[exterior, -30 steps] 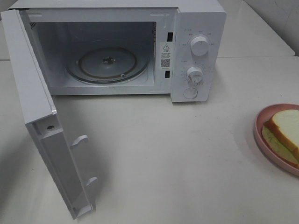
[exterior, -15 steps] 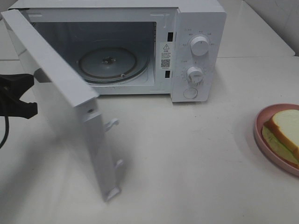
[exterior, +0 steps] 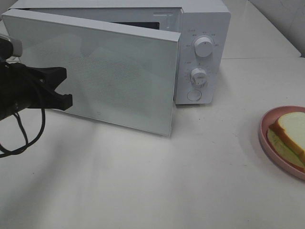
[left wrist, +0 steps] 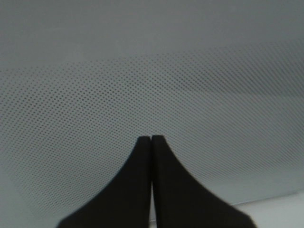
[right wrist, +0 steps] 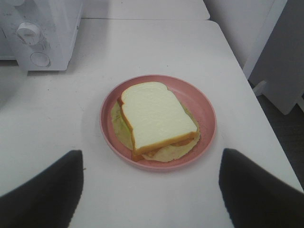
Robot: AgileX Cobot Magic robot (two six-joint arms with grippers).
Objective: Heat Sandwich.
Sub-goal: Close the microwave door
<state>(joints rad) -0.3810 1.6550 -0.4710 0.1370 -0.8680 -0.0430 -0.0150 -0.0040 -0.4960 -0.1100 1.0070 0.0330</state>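
The sandwich (exterior: 289,129) lies on a round pink plate (exterior: 265,125) at the table's right edge, well right of the white microwave (exterior: 202,24). The microwave door (exterior: 109,71) is swung almost shut, with its free edge a little out from the body. My left gripper (exterior: 67,87) is shut and empty, with its tips against the door's outer face; the left wrist view shows the closed fingertips (left wrist: 151,138) on the dotted door panel. My right gripper (right wrist: 149,156) is open, hovering above the sandwich (right wrist: 154,116) and plate (right wrist: 202,107). It is out of the high view.
The microwave's control panel has two knobs (exterior: 204,46) and a round button (exterior: 194,95). The microwave's corner also shows in the right wrist view (right wrist: 42,28). A black cable (exterior: 21,136) hangs from the left arm. The table's right edge (right wrist: 247,95) runs close beside the plate.
The microwave door has swung from wide open to almost shut. My left gripper came in from the left and followed the door's outer face rightward. The sandwich and plate have not moved.
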